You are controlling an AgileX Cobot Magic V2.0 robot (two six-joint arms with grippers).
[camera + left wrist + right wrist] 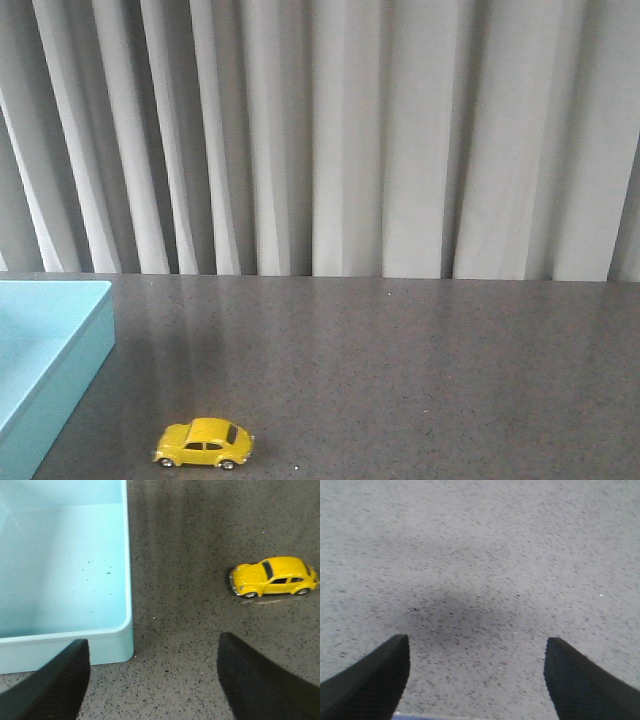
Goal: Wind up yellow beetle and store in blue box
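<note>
Grey pleated curtain (pixel 330 135) filled the whole back of your front view, hanging down to the far edge of the table. Below it, the dark speckled table (pixel 400 370) spread across the frame. At about nine o'clock in that view sat the blue box (pixel 50 345), a shallow turquoise tray cut off by the left edge, its inside bare apart from a few dark specks. The yellow beetle (pixel 204 443) stood on its wheels at roughly seven o'clock, on the table, outside the box and apart from its near corner. Your left gripper (pixel 150 680) hung with its jaws spread wide and nothing between them, above the box's corner and the tabletop. Your right gripper (pixel 476 680) was likewise spread wide, over bare table.
</note>
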